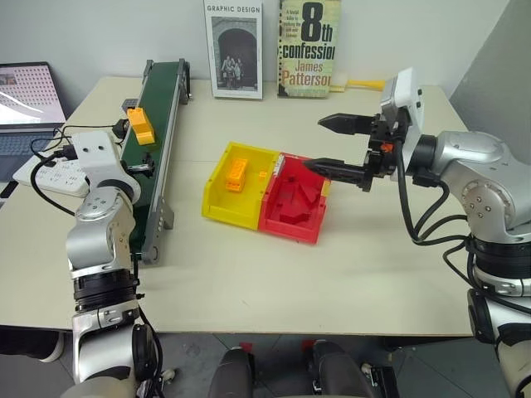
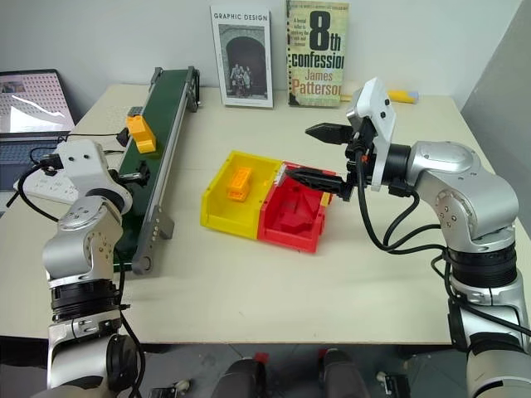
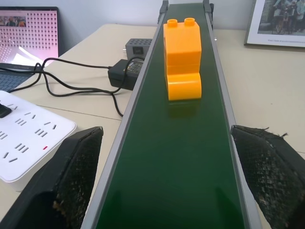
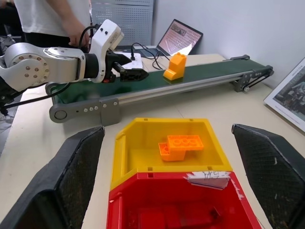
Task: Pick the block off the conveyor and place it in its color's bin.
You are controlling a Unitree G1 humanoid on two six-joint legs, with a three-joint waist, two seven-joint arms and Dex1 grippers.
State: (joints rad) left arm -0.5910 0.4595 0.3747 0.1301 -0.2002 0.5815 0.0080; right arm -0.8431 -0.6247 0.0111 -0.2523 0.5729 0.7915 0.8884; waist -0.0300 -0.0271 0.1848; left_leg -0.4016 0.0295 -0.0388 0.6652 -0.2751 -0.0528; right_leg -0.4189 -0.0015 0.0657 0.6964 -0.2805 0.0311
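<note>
Your landmark is the conveyor (image 1: 158, 141): the block (image 3: 181, 59) stands on its belt, about midway along, straight ahead of your left claw (image 3: 167, 181) and farther up the belt from it, toward the books. That claw sits over the near stretch of the conveyor, pointing level along the belt, fingers (image 3: 62, 181) spread wide and holding nothing, one on each side of the belt, so the block lies on the line between them but well short of being inside the gap. The block is tall and narrow as it stands, studs up, its stepped lower part jutting toward you; its long side seems to run along the belt, so a squeeze across the belt should meet its two flat flanks. Your right claw (image 1: 344, 151) is far from the conveyor, hovering above the red tray (image 1: 294, 199), fingers parted and empty, so the left arm is plainly the one for this pick. The bin (image 1: 236, 186) lies on the table to the right of the conveyor, well apart from it and joined to the red tray; it already holds an orange brick (image 4: 181, 145). Past the conveyor's left rail you have a power strip (image 3: 28, 138), cables and a laptop (image 1: 29, 108) on the pale tabletop. Two books (image 1: 274, 46) lean against the wall beyond the conveyor's far end, and a person (image 4: 52, 19) stands behind the left arm.
</note>
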